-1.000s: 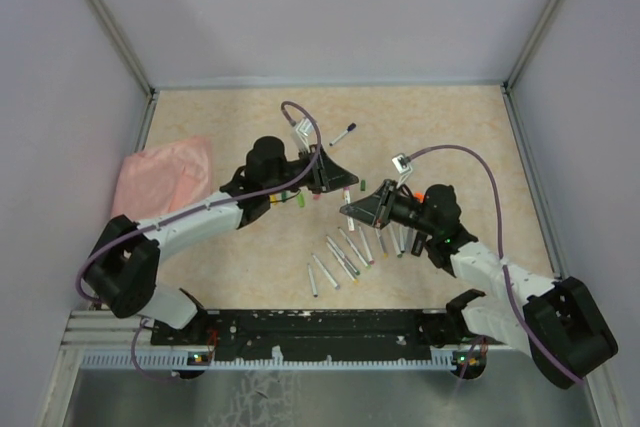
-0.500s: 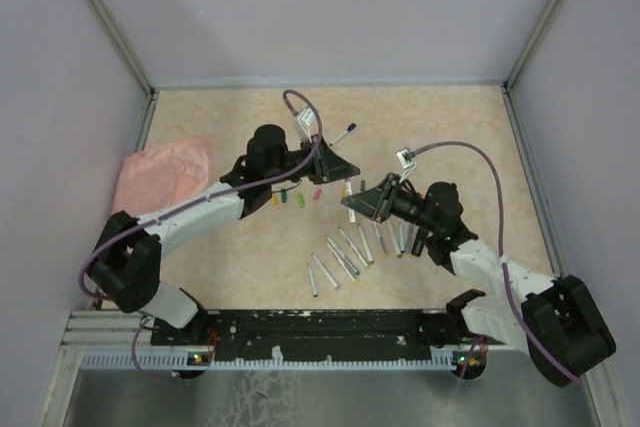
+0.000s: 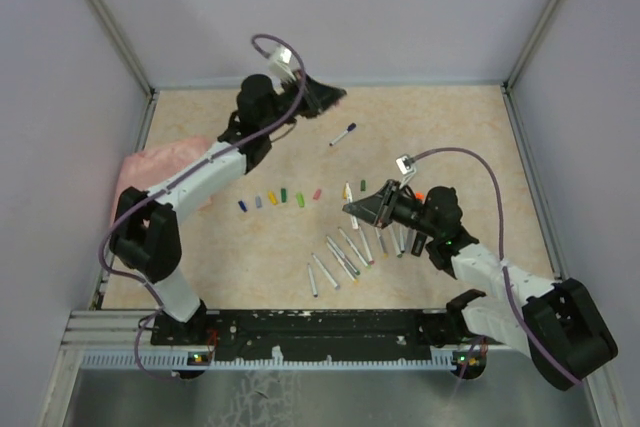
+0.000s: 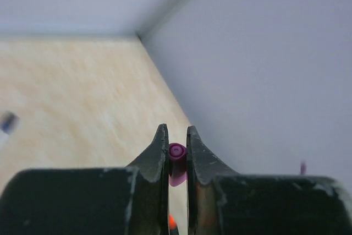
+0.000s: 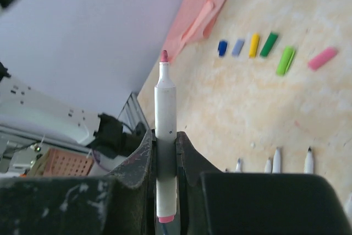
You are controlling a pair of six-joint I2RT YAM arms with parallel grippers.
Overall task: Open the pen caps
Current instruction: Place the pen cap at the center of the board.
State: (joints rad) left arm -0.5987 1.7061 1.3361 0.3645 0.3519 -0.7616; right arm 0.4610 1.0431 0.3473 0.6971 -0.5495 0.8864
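Since a second ago, we see the left arm has left the middle of the table (image 3: 450, 127), where its gripper met the pen held by the other arm. It has swung away toward 12 o'clock. It now is clearly bent at the elbow, and the left gripper (image 3: 325, 97) hangs at the foot of the back wall (image 3: 330, 17). The right arm has barely shifted.

In the left wrist view, the left gripper's jaws are pinched on a magenta cap (image 4: 177, 155), which sits right between the fingertips with its open end facing out.

The right arm stays folded at about 4 o'clock, with its forearm pointing toward 9 o'clock. The right gripper (image 3: 358, 209) is clamped around a white pen (image 5: 165, 103), which stands clear of the jaws with its pink tip bare.

The cap and its pen are now well apart.

A row of caps (image 3: 280, 198) lies on the table at 9 o'clock from the right gripper. They are blue, pale violet, yellow, two greens and pink.

Uncapped pens (image 3: 345, 252) lie fanned at 6 o'clock from that gripper. One dark-capped pen (image 3: 343, 134) lies alone toward 12 o'clock.

A pink cloth (image 3: 165, 162) lies at the table's 9 o'clock edge.
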